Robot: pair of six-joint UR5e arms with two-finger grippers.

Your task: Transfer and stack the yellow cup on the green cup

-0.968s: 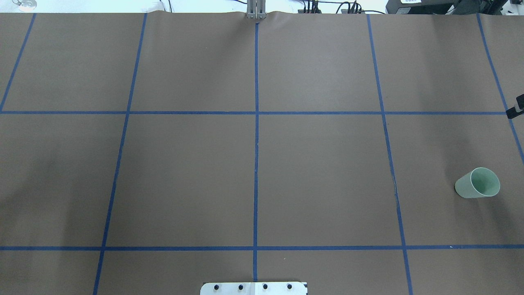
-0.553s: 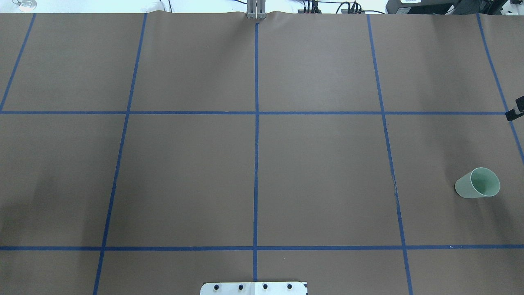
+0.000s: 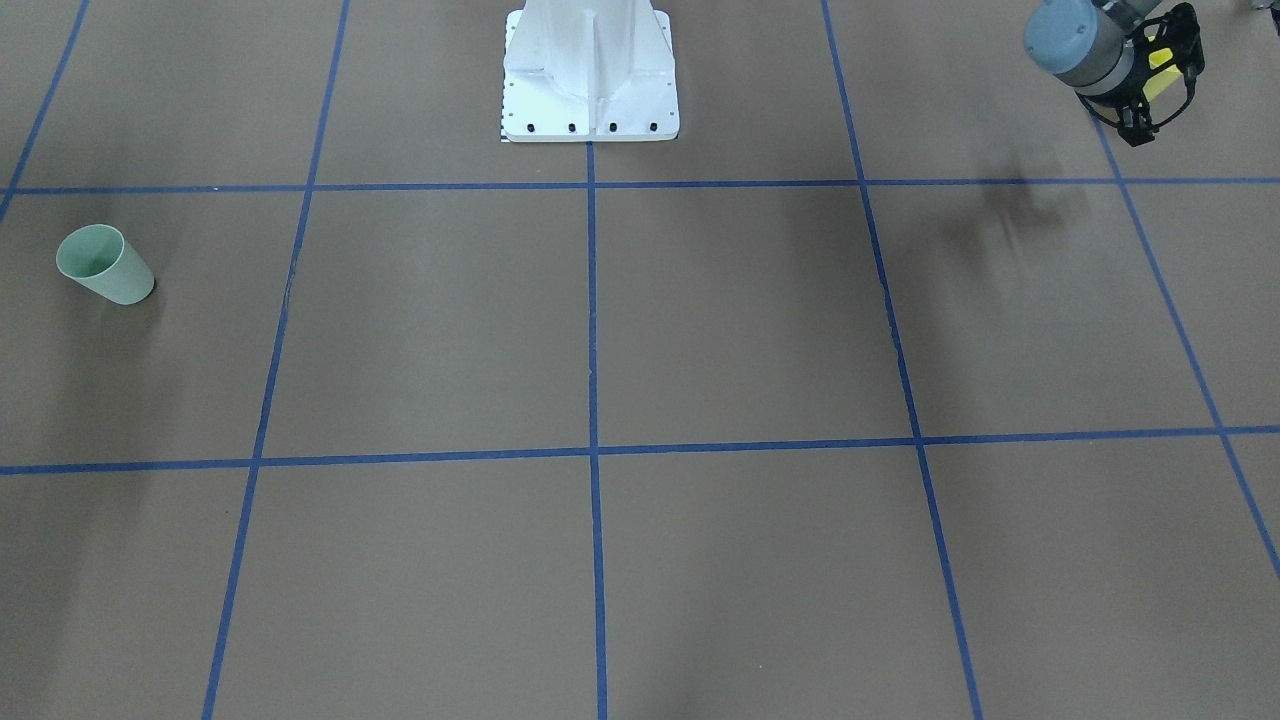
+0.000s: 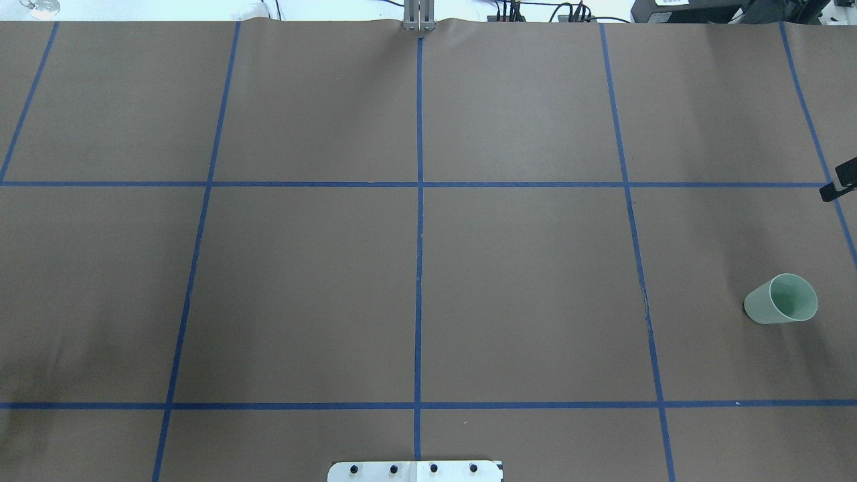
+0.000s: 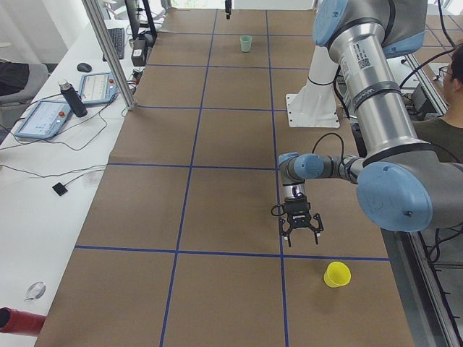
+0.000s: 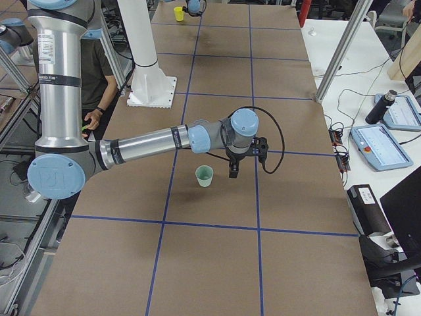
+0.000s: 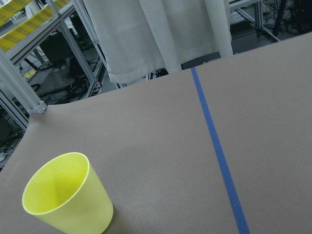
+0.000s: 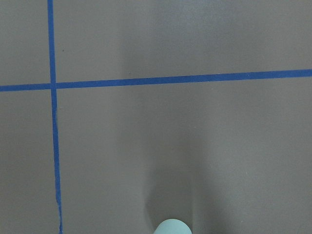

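Note:
The yellow cup (image 5: 337, 275) stands upright near the table's left end; it also shows in the left wrist view (image 7: 68, 195) at lower left. My left gripper (image 5: 300, 235) hangs open above the table, a little short of the cup and clear of it; the front view (image 3: 1150, 105) shows yellow behind its fingers. The green cup (image 4: 782, 299) stands upright at the right end, and its rim shows in the right wrist view (image 8: 171, 227). My right gripper (image 6: 232, 172) hovers beside it; only a tip shows overhead (image 4: 837, 184), but it is open.
The robot's white base plate (image 3: 590, 70) sits at the near middle edge. Blue tape lines (image 4: 418, 268) divide the brown table. An operator (image 5: 448, 108) sits by the robot. A desk with tablets (image 5: 43, 119) and metal posts (image 6: 342, 52) run along the far side.
The bit of my right gripper at the overhead view's right edge has shifted slightly left and down. The arm shadow at the left has slid toward the near edge. The green cup has not moved.

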